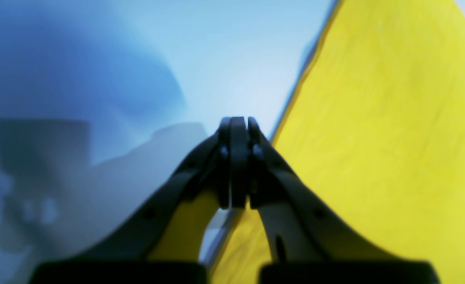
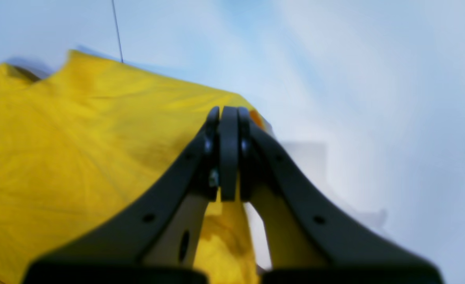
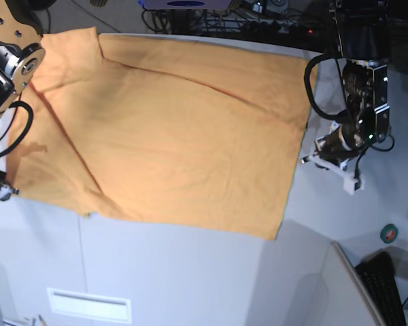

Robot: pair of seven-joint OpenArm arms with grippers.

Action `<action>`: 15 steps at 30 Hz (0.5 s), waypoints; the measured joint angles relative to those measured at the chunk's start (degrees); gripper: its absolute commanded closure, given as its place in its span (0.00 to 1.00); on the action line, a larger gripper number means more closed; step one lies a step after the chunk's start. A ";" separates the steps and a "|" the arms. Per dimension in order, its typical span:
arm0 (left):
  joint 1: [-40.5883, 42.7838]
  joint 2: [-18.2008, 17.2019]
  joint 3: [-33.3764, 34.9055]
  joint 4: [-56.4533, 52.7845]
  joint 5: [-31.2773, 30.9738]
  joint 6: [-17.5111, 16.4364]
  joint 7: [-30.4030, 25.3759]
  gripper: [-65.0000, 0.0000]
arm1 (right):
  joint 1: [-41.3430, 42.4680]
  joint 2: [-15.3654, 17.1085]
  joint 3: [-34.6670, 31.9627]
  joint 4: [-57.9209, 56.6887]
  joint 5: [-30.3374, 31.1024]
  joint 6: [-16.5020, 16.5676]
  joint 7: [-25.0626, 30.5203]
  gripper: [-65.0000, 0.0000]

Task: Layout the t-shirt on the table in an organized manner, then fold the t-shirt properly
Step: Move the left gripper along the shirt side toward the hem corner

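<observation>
The t-shirt (image 3: 177,129) lies spread flat, light orange, over the far half of the table (image 3: 190,272). In the wrist views it looks yellow. My left gripper (image 1: 238,122) is shut at the t-shirt's (image 1: 374,138) long side edge, with fabric showing between the finger bases. In the base view the left gripper (image 3: 304,160) sits at the cloth's right edge. My right gripper (image 2: 229,112) is shut at a corner of the t-shirt (image 2: 79,138), and cloth runs under its fingers. The right arm (image 3: 7,61) stands at the base view's left edge, its fingertips barely visible there.
A dark keyboard (image 3: 384,285) and a green tape roll (image 3: 390,233) lie at the lower right. Cables and equipment (image 3: 258,17) line the far edge. A thin dark seam (image 2: 117,31) crosses the tabletop. Bare table lies in front of the shirt.
</observation>
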 measured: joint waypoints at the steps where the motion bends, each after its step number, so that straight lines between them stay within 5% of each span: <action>1: -1.97 0.17 1.57 -1.84 -0.09 0.04 0.11 1.00 | 0.00 -0.04 -0.02 0.17 -0.02 -0.02 0.04 1.00; 7: -14.10 0.59 7.13 -13.27 0.09 0.00 -0.59 1.00 | 0.26 0.02 -0.09 0.33 -0.44 -0.02 -0.39 1.00; 10: -19.58 0.44 9.11 -19.21 0.07 -0.02 -1.60 0.65 | 0.68 0.00 -0.11 0.33 -0.42 0.00 -0.15 1.00; 15: -25.83 0.74 12.92 -31.21 -0.28 -0.13 -13.27 0.20 | 0.59 0.02 -0.09 0.33 -0.42 -0.02 -0.26 1.00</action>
